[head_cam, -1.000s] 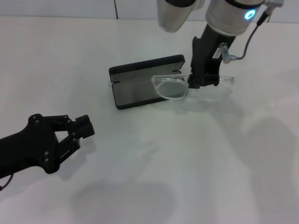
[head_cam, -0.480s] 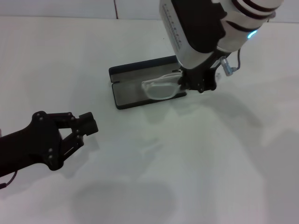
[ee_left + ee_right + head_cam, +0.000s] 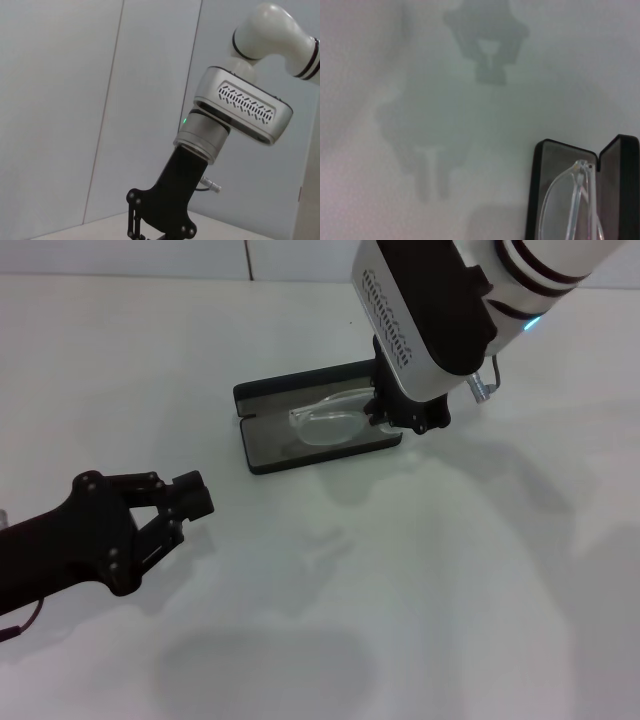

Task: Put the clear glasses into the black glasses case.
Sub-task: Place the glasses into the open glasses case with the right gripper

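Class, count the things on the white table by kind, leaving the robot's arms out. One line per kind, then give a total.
Clear glasses: 1
Black glasses case: 1
Total: 2

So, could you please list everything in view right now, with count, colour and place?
black glasses case: one, black with grey lining, lying open on the table's far middle.
clear glasses: one, transparent, over the open case's near half, held at the middle.
table: one, white, under everything.
right claw: one, black, at the case's right end, shut on the glasses.
left claw: one, black, well above the table at the left, fingers nearly shut, holding nothing.
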{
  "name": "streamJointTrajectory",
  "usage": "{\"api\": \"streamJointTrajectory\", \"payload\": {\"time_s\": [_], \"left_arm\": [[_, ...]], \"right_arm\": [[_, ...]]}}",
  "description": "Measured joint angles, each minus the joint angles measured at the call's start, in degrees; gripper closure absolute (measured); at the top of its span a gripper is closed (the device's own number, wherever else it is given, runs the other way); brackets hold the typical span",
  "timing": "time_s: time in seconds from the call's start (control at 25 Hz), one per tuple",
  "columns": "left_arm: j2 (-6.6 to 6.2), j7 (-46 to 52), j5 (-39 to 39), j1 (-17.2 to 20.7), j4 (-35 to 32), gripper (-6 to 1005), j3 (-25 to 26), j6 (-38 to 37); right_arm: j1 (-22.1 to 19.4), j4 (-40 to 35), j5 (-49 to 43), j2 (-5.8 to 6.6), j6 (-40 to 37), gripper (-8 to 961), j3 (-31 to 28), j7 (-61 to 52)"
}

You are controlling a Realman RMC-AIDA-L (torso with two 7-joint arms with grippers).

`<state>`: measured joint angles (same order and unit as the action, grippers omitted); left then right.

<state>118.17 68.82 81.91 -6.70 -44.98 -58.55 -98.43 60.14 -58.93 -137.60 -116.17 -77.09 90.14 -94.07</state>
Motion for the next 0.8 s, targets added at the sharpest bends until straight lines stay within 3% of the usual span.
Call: {"api": "streamJointTrajectory", "payload": {"time_s": [0.24, 0.8], "left_arm": [[0.79, 0.2, 0.1, -0.1, 0.1, 855, 1.3, 0.0], [0.83, 0.3, 0.1, -1.3, 0.3, 856, 1.4, 0.2]], "right_arm": [[-0.4, 1.3, 0.4, -0.07, 2.5, 905, 0.0, 2.3], [0.3, 4.9, 2.9, -0.11, 6.6, 900, 0.9, 2.4]]}}
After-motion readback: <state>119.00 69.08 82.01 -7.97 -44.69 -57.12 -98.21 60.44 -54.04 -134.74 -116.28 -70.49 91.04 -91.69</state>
